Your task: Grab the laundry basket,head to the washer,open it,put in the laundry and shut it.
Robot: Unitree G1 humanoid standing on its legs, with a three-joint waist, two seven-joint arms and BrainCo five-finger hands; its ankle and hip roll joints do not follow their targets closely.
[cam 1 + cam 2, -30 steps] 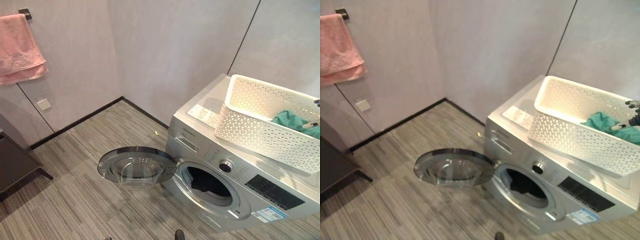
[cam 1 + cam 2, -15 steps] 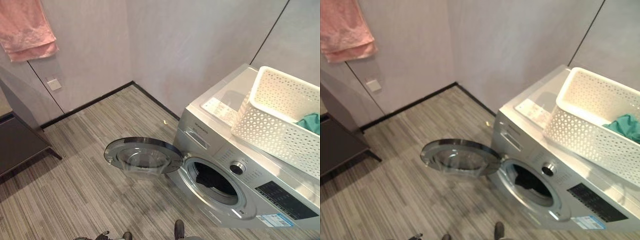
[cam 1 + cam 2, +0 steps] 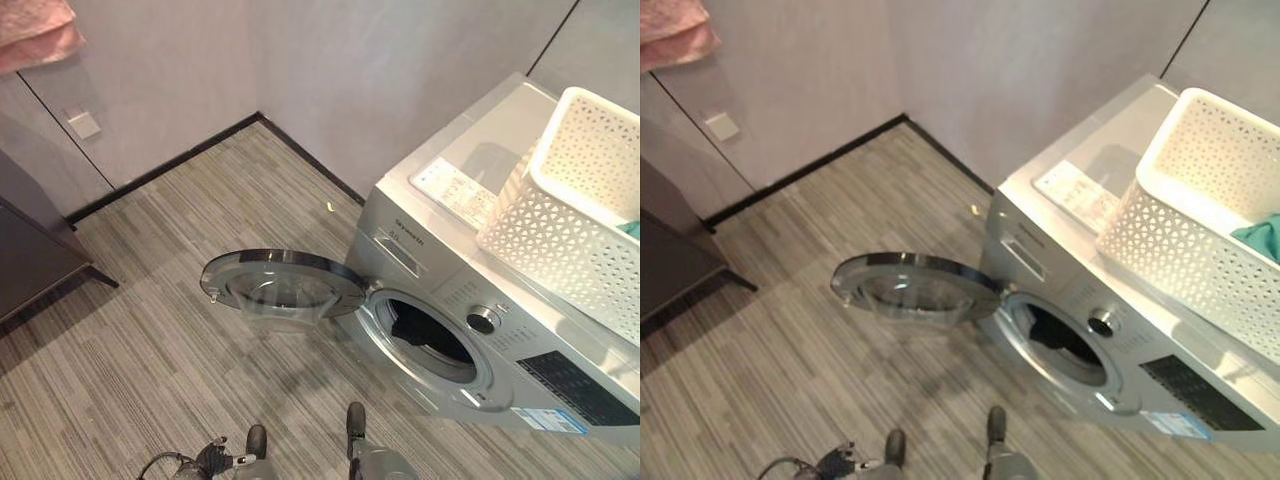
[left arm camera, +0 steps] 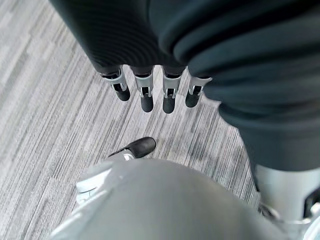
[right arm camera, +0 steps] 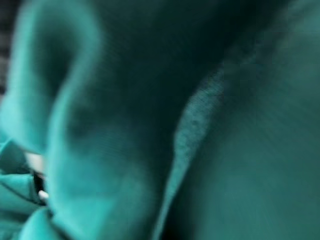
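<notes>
A silver washer (image 3: 440, 250) stands at the right with its round door (image 3: 285, 285) swung wide open to the left. Its drum opening (image 3: 430, 340) looks dark inside. On top of it sits the white lattice laundry basket (image 3: 560, 240), with teal cloth (image 3: 1262, 236) showing inside at the picture's right edge. The same teal cloth (image 5: 150, 100) lies right up against the right wrist camera and hides that hand. My left hand (image 4: 145, 95) hangs low over the striped floor, away from the washer, fingers straight and holding nothing; it also appears low in the eye views (image 3: 213, 460).
A pink towel (image 3: 35, 35) hangs on the wall at the upper left, above a wall socket (image 3: 85, 124). A dark cabinet (image 3: 30, 255) stands at the left. Grey striped floor spreads in front of the open door.
The camera has tilted down and shifted, so the towel and basket slid towards the picture's edges. The right hand in the basket has left the eye views. The washer door has stayed open.
</notes>
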